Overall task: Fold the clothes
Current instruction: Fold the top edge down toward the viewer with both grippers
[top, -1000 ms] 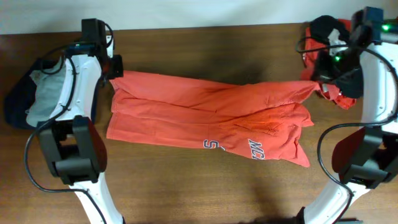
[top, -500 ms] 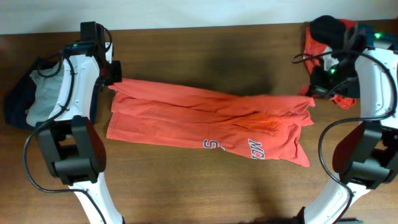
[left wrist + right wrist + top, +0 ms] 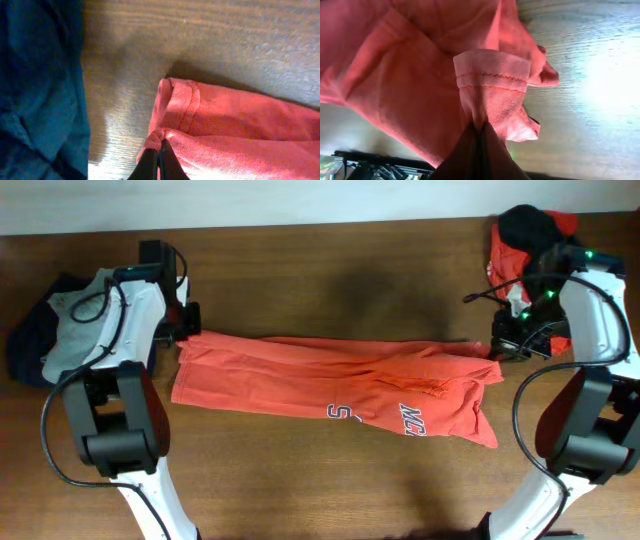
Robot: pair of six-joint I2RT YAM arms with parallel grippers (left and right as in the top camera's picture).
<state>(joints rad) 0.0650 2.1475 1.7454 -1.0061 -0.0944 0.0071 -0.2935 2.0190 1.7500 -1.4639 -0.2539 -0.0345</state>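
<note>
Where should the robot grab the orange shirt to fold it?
Probably grip the shirt at its two far corners, coming from above at each short end. It lies long and flat, and the stitched hems there bunch up thick. The left fingers and right fingers pinch there now.

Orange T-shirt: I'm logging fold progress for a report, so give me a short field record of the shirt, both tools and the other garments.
shirt: orange-red T-shirt, stretched in a long folded band across the wooden table, lettering facing up
left tool: shut on the shirt's left hem edge
right tool: shut on a stitched hem at the shirt's right end
left side: navy garment with a pale grey-green garment on it
far right corner: red garment and black garment heaped together
</note>
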